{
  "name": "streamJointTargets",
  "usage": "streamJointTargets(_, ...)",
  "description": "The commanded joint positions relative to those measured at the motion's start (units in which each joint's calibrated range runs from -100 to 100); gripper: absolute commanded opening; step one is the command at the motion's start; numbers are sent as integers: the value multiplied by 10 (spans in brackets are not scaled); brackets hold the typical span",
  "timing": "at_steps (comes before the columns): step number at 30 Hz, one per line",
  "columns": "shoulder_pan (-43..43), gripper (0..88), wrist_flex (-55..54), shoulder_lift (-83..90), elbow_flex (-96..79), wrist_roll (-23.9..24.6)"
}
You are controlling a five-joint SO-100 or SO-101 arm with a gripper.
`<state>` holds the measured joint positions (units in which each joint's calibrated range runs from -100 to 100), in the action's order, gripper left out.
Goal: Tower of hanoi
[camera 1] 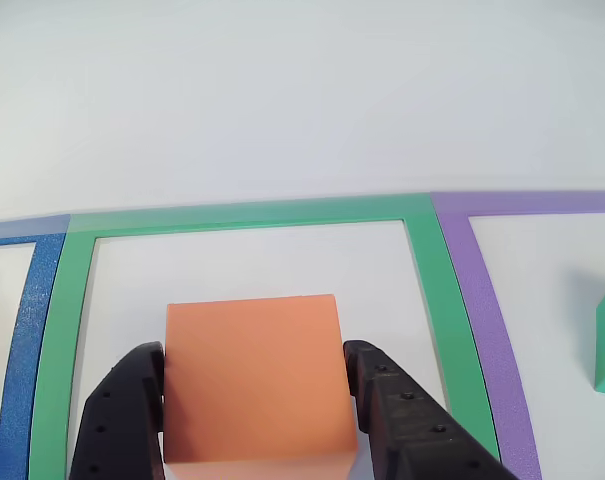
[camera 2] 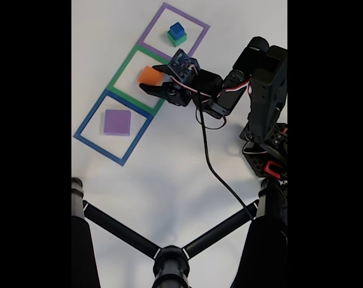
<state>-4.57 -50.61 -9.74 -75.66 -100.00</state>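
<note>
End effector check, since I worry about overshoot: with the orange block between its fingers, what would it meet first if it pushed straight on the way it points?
Probably the far bar of the green frame. The end effector holds the orange block inside that frame; beyond the bar lies bare white table. Depth is uncertain.

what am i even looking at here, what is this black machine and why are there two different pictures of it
It is a small black robot arm on a white table, ending in a two-finger gripper. The fixed view looks down from above. The other view sits close behind the fingers, looking forward between them.

Three flat square frames lie in a row: blue frame, green frame, purple frame. A flat purple foam block lies inside the blue frame. A small blue foam cube sits on a green foam block inside the purple frame.

The fingers flank an orange foam block over the green frame, apparently gripping it.
</note>
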Motion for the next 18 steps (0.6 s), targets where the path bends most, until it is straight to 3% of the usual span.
streamJointTargets(1,3,89,137,130,16,0)
streamJointTargets(9,11,88,515,363,118,0)
streamJointTargets(18,67,87,932,494,344,0)
